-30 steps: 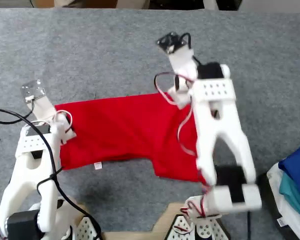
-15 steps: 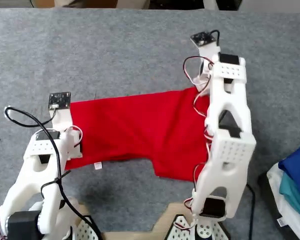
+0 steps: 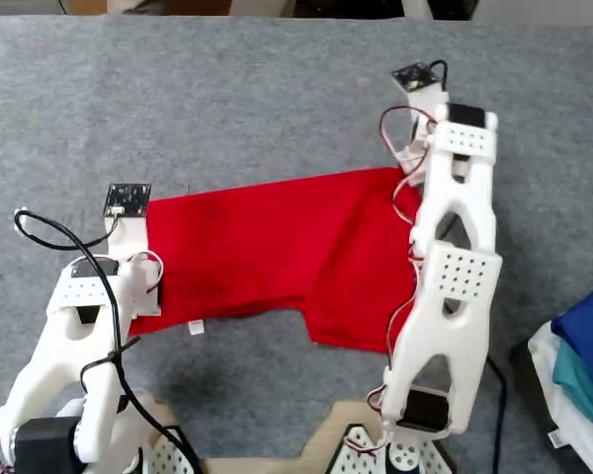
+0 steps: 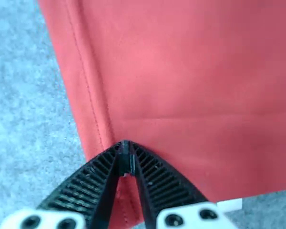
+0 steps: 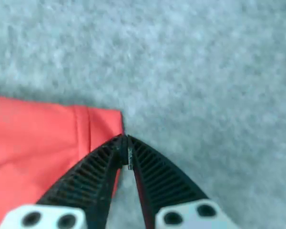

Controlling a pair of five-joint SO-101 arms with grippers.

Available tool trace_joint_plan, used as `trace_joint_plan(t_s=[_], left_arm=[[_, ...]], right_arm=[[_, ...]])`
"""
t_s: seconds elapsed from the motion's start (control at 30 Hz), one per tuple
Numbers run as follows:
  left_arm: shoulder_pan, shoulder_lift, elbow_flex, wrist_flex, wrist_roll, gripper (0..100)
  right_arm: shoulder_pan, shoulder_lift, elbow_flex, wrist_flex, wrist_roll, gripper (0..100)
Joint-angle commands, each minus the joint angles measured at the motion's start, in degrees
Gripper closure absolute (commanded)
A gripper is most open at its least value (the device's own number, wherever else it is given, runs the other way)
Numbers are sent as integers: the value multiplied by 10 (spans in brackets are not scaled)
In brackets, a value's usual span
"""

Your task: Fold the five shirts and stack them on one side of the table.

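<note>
Red shirt (image 3: 267, 257) is lying roughly flat mid-tabletop (image 3: 227, 99). Left fingers (image 4: 157, 179) are clenched on its left hem, and right fingers (image 5: 157, 176) are clenched right at the far right corner. That right grip worries me. It's got barely the tip of the corner, so if they lift for the fold I'd guess it pops out and the shirt flops down crooked. Pulling the ends apart harder could tug the hem loose too. The stack (image 3: 585, 341) sits at the right edge. Compared to a second ago, the right arm has swung out far right and dragged that corner along. The left arm has shifted right too, but the shirt's left edge has stayed put.
</note>
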Motion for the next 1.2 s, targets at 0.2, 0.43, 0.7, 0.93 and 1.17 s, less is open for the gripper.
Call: trace_joint_plan(t_s=[0.2, 0.43, 0.7, 0.93, 1.17], left_arm=[[0, -7, -13, 4, 1, 981], [0, -9, -41, 5, 3, 981], [6, -170, 2, 0, 66, 981], [4, -275, 103, -131, 144, 981], [-12, -274, 138, -209, 178, 981]], right_arm=[[4, -3, -215, 208, 74, 968], [34, -52, -259, 228, 100, 958], [27, -309, 55, 226, 183, 956], [-22, -554, 403, 215, 260, 956], [-95, -758, 724, 127, 259, 956]])
